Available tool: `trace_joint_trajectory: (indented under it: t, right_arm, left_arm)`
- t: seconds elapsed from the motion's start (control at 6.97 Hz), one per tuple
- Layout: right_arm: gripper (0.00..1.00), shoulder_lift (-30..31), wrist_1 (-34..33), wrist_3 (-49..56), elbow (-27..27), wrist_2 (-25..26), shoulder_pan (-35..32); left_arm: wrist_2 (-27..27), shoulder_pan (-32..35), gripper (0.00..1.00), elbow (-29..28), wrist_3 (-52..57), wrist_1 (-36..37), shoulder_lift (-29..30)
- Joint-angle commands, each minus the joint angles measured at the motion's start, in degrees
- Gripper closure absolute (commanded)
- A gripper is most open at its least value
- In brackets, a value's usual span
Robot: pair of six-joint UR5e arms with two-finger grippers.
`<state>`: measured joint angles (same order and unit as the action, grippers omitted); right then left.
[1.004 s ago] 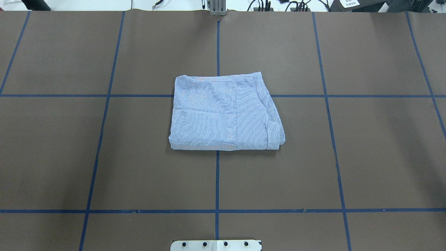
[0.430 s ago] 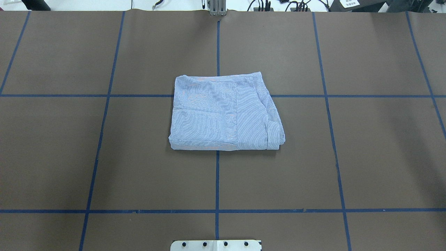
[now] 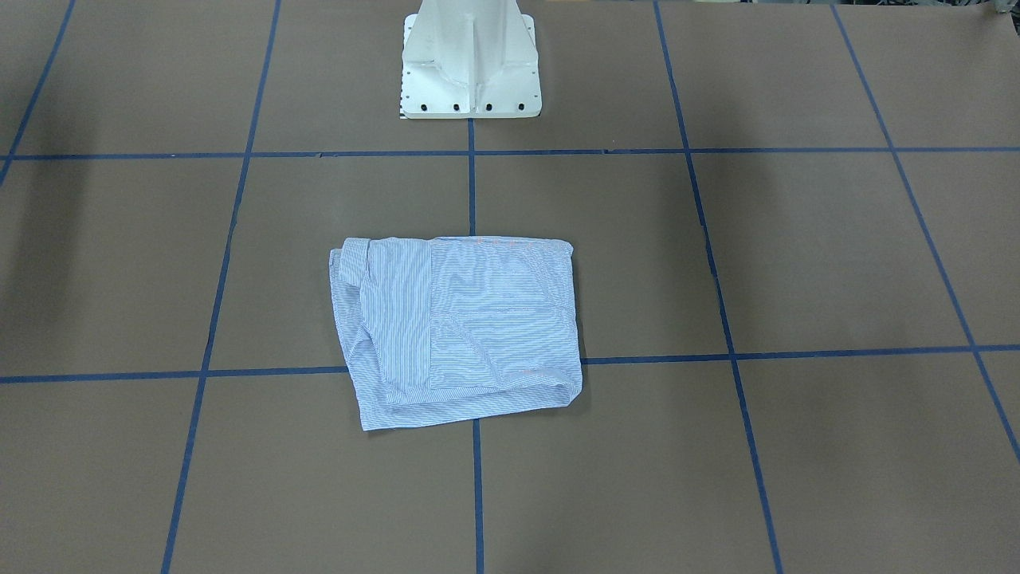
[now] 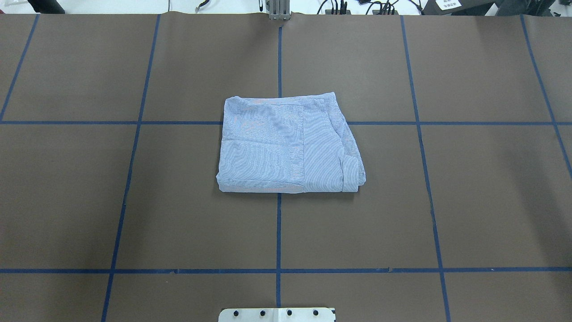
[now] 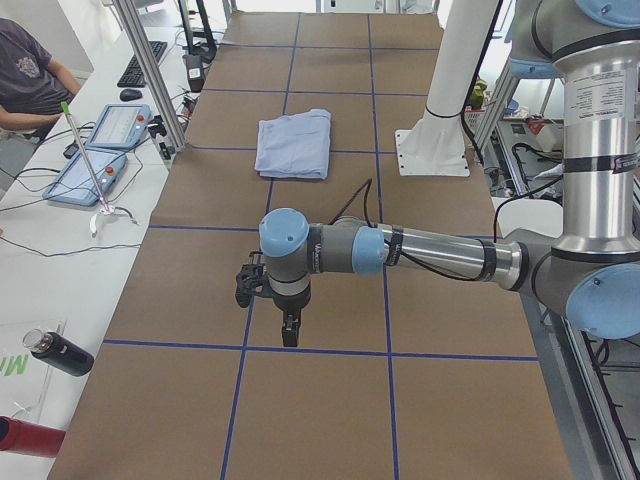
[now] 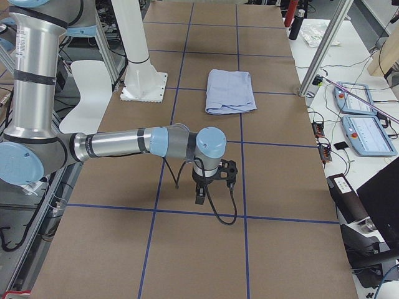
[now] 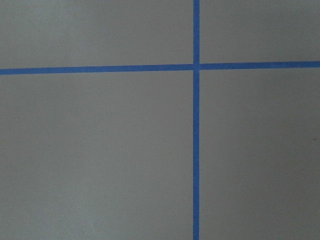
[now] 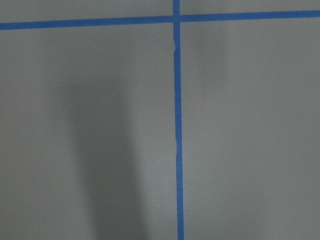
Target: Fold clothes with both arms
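Shirt (image 4: pixel 286 145) unmoved, edges flat on table (image 4: pixel 469 201), left fingers (image 5: pixel 289 328) and right fingers (image 6: pixel 199 194) far off, opening unclear

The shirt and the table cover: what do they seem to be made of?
The shirt looks like thin woven cloth, matte, likely cotton: fine stripes, soft creases, stitched seams. The table cover looks like matte brown paper or card: flat, no shine.

Brown table (image 4: pixel 491 201), blue tape grid (image 4: pixel 278 232), white pedestal (image 3: pixel 470 64)
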<state>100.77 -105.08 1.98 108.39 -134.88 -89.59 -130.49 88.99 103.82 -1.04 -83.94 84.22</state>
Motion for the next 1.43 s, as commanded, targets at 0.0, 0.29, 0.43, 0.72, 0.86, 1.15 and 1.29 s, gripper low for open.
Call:
trace_joint_trajectory:
  t: [0.0,0.29,0.43,0.72,0.86,1.15,1.29]
  right_arm:
    - [0.00,1.71,0.93,0.21,-0.36,0.06,-0.59]
    - [0.00,1.71,1.63,0.21,-0.19,0.15,-0.59]
    - [0.00,1.63,3.46,-0.14,-0.37,0.23,-0.59]
    - [0.00,1.10,3.57,-0.31,-0.28,0.23,-0.59]
    - [0.00,0.92,3.57,-0.31,-0.37,0.23,-0.59]
    - [0.00,0.75,3.66,-0.31,-0.46,0.23,-0.50]
    - [0.00,0.75,3.66,-0.31,-0.46,0.15,-0.59]
  left_arm:
    - [0.23,-0.31,0.00,-0.29,-0.01,-0.70,-0.11]
    - [0.85,-0.31,0.00,-0.38,0.16,-0.61,-0.28]
    - [1.63,-0.31,0.00,-0.38,0.34,-0.70,-0.28]
    - [1.55,-0.31,0.00,-0.55,0.43,-0.78,-0.28]
    - [1.55,-0.31,0.00,-0.55,0.43,-0.79,-0.28]
    - [1.47,-0.31,0.00,-0.55,1.30,-0.87,-0.46]
    - [1.38,-0.31,0.00,-0.46,1.74,-0.87,-0.54]
